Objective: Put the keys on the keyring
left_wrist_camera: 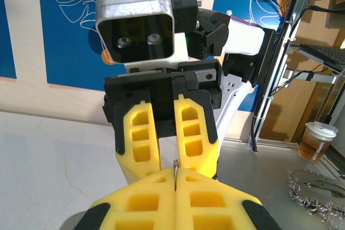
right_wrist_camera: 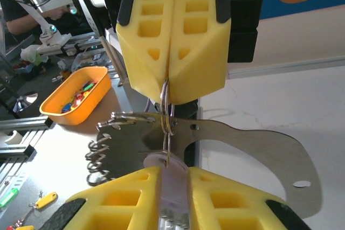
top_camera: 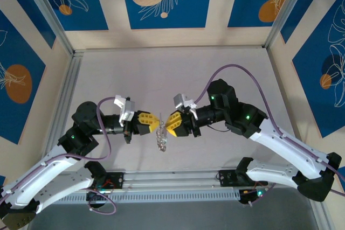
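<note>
My left gripper and right gripper meet tip to tip above the middle of the table, with a pale bunch of keys dangling below them. The left gripper is shut on the thin keyring, which shows edge-on between its yellow pads. From the right wrist, the keyring hangs out of the left gripper. The right gripper is part open around a lilac-headed key whose top touches the ring's lower end. A flat metal plate and several small wire loops hang from the ring.
Aluminium rails frame the table on the left, right and near sides. Off the table, an orange tray holds small coloured pieces. A plastic cup of drink is on the surface at the right.
</note>
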{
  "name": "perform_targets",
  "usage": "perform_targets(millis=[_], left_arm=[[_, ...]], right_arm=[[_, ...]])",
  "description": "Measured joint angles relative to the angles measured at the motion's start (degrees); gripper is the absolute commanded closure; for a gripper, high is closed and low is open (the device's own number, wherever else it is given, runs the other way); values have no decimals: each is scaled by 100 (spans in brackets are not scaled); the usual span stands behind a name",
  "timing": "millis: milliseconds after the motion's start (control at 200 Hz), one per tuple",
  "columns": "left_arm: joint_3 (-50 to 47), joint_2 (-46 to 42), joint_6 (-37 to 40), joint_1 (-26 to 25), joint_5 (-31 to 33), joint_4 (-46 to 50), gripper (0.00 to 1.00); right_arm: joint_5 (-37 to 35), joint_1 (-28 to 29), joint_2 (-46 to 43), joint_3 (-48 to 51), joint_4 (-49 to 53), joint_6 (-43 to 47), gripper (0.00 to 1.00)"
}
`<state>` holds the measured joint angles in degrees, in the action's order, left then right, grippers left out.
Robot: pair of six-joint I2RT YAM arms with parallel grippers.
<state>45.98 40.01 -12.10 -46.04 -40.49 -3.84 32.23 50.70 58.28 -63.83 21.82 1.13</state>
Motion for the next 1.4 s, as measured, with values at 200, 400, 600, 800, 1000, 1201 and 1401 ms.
perform_targets(millis=[200, 400, 600, 800, 1000, 1201, 1401], left_arm=[[0, 0, 0, 0, 0, 0, 100], [0, 0, 0, 0, -9, 0, 100], [0, 2, 0, 0, -66, 0, 100], [0, 7, 0, 0, -92, 0, 100], [0, 7, -2, 0, -107, 0, 100], [0, 4, -2, 0, -107, -2, 100], [0, 7, -2, 0, -109, -2, 100]], right_arm=[[341, -81, 0, 0, -157, -85, 81], [557, -81, 26, 0, -173, -129, 86], [595, -85, 190, -7, -212, -162, 91], [595, -85, 269, -44, -214, -179, 83], [625, -122, 258, -46, -313, -234, 88], [706, -125, 258, -46, -433, -304, 98], [723, -131, 282, -46, -470, -334, 100]])
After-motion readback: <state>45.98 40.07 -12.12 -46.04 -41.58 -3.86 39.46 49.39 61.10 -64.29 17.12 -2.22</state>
